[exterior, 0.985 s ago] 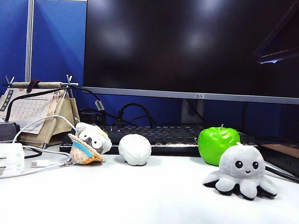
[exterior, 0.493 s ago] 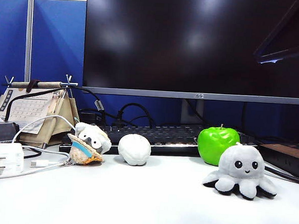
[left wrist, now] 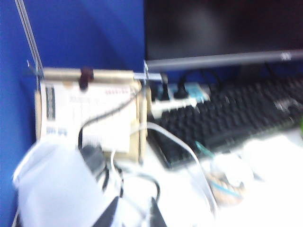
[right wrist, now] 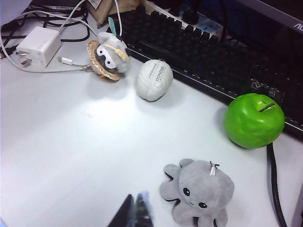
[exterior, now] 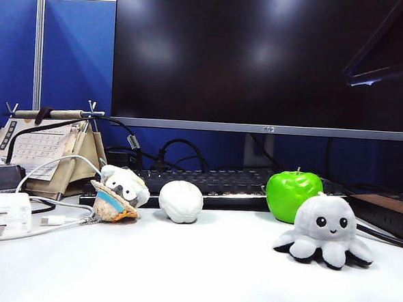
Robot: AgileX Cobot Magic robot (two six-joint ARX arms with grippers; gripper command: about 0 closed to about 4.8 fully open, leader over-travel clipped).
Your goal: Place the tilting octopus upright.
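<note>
While the octopus (exterior: 325, 231) sits upright on the white table (exterior: 201, 274), just in front of the green apple (exterior: 292, 195), neither gripper touches it. Seen from its wrist camera, the right gripper (right wrist: 134, 213) hovers clenched and empty near the octopus (right wrist: 200, 193), apart from it. At the table's cable-strewn side, well away, the left gripper (left wrist: 133, 215) shows blurred, its jaws parted. Soft grey plush forms a domed head with stubby, black-bottomed tentacles; the apple is glossy and round.
</note>
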